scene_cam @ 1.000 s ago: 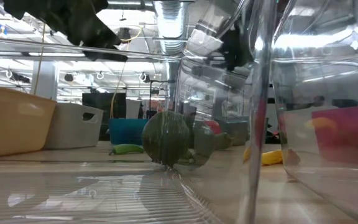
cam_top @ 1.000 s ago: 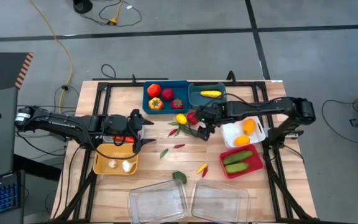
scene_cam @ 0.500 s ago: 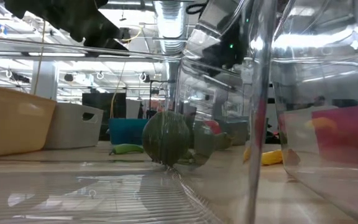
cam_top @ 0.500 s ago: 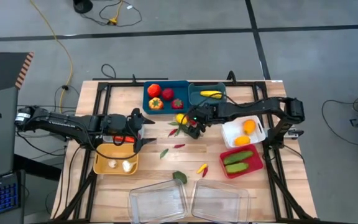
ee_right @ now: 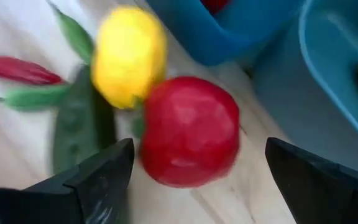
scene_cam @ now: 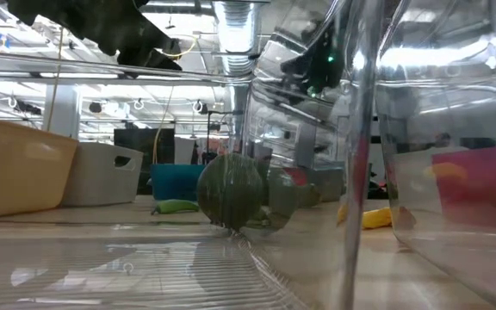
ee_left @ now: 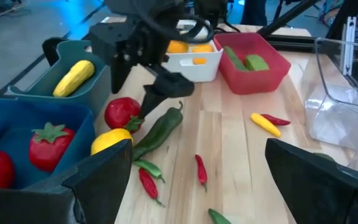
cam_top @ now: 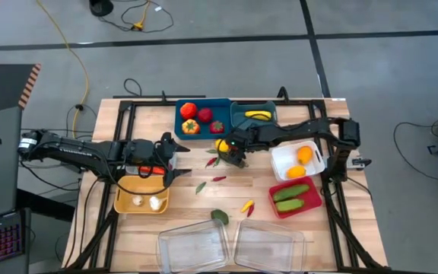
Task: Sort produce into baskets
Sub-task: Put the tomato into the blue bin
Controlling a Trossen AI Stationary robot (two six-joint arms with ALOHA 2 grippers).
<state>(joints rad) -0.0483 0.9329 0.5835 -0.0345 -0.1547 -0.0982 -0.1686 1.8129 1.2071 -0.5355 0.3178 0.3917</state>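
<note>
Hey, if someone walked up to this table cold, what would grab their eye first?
Probably the right tool, open and reaching into the loose pile mid-table, right over a round red fruit beside a yellow one, close to the blue bin. Around them, thin red and green peppers lie scattered on the wood, the long dark green pepper being the largest. The left tool waits open over bare wood near the tan bin.

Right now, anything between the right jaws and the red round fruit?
Nothing. In the right wrist view the open right gripper frames the red round fruit directly, only bare table between. Yellow fruit touches its side.
</note>
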